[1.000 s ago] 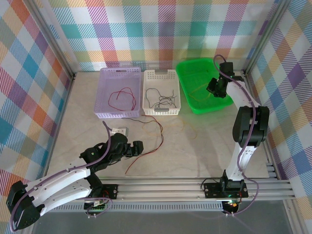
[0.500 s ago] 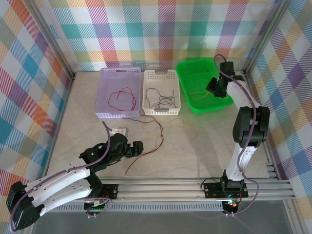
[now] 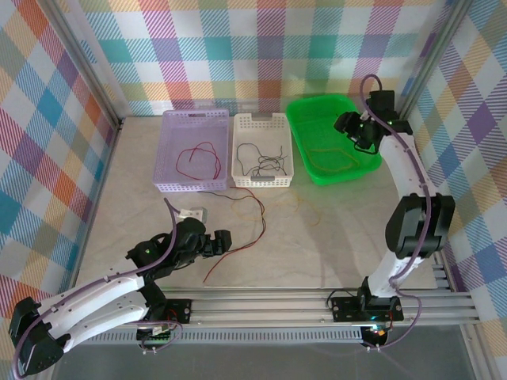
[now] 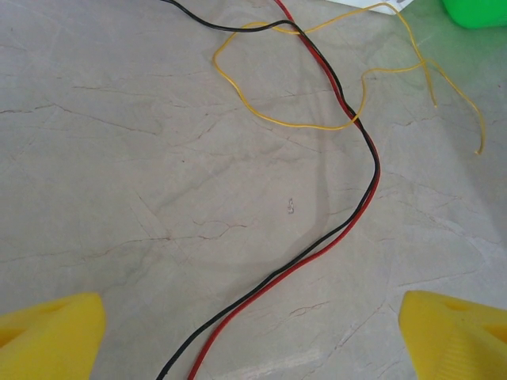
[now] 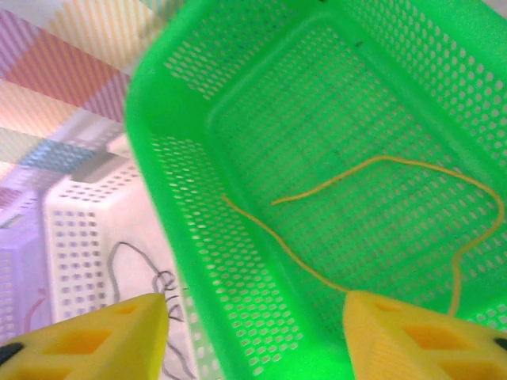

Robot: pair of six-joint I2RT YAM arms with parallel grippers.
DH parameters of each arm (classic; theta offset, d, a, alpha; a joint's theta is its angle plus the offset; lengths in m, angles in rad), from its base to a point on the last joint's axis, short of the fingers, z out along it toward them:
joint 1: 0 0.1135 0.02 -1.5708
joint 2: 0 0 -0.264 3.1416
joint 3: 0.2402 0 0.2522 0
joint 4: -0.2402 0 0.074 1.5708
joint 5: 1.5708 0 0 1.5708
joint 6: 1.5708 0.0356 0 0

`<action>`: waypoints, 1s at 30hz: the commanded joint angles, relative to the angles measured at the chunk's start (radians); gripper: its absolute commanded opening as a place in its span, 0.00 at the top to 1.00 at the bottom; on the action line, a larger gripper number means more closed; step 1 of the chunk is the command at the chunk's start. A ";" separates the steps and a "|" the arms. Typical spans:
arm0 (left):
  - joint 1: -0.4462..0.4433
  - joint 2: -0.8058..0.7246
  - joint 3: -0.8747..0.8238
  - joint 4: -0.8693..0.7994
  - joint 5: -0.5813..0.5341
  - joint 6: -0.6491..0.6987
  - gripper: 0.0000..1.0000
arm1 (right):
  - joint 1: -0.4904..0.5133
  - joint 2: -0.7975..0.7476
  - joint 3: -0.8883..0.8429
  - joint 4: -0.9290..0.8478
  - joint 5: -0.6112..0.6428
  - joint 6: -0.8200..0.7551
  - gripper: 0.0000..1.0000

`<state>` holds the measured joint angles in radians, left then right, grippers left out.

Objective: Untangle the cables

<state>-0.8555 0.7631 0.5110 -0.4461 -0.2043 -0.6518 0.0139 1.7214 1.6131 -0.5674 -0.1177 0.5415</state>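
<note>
Bright plaid walls (image 3: 261, 47) enclose a pale marbled tabletop (image 3: 333, 229).

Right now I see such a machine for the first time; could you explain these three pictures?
They show two robot arms at a table's near edge. One picture looks down from above; the other two come from a camera on each wrist. At the back, a lilac tray holds a red cable, a white tray black cables, a green tray a yellow cable. A red and black pair and another yellow cable lie crossed on the table. The left arm hovers near these, the right arm over the green tray. Their jaws stand open; nothing is held.
</note>
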 commanded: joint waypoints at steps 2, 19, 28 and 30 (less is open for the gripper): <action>-0.020 -0.024 -0.011 -0.020 -0.027 -0.023 0.05 | -0.004 -0.113 -0.086 0.065 -0.093 0.027 0.35; -0.052 0.020 -0.052 0.031 -0.022 -0.053 0.05 | 0.185 -0.523 -0.530 0.048 -0.246 -0.122 0.00; -0.109 0.158 -0.013 0.006 -0.080 -0.053 0.05 | 0.346 -0.613 -0.794 0.082 -0.202 -0.134 0.00; -0.120 0.181 -0.004 -0.012 -0.108 -0.058 0.05 | 0.377 -0.610 -0.848 0.102 -0.192 -0.130 0.00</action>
<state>-0.9546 0.9237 0.4740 -0.4210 -0.2516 -0.6926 0.3607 1.1217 0.8173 -0.4973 -0.3244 0.4248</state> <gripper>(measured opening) 0.948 0.996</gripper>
